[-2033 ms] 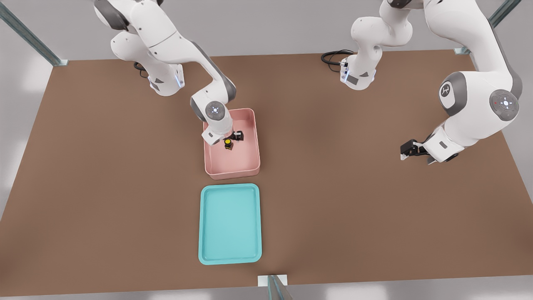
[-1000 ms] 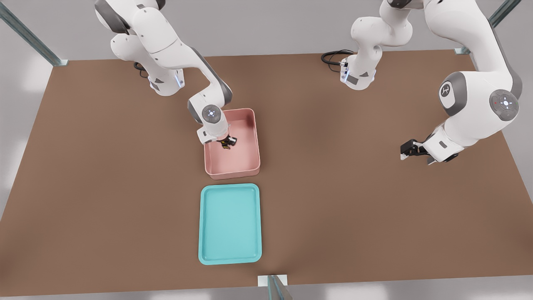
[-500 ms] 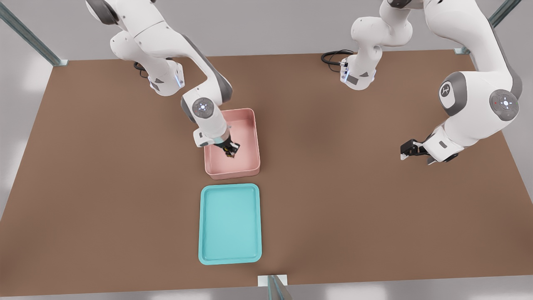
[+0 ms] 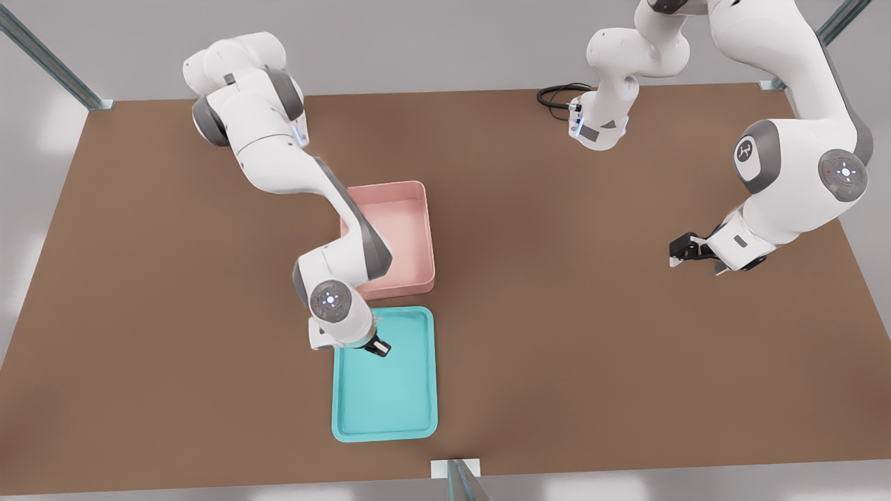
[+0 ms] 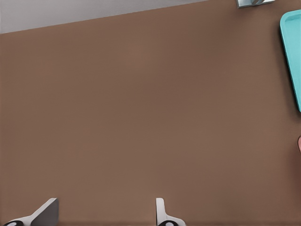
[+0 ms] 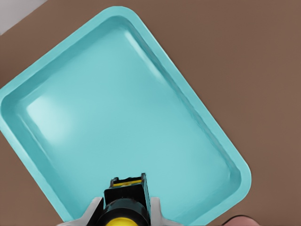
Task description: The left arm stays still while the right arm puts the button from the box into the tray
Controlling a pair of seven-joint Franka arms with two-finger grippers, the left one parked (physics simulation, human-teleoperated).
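My gripper [image 4: 378,346] hangs over the end of the teal tray [image 4: 418,390] that lies nearest the pink box [image 4: 407,229], toward the front view's left. It is shut on the button [image 6: 124,207], whose yellow cap and black base show between the fingers in the right wrist view. The tray [image 6: 70,84] fills that view below the gripper [image 6: 126,213] and holds nothing. The box also looks empty, with its left wall partly hidden by my arm. In the front view the button itself is hidden behind the fingers.
The brown table [image 4: 557,348] stretches wide on both sides of the tray and box. A black cable [image 4: 557,94] coils at the far edge. A metal post [image 4: 459,476] stands at the near edge, just past the tray's end.
My gripper has lifted the button out of the pink box and carried it toward the near edge, from inside the box to over the teal tray's end.
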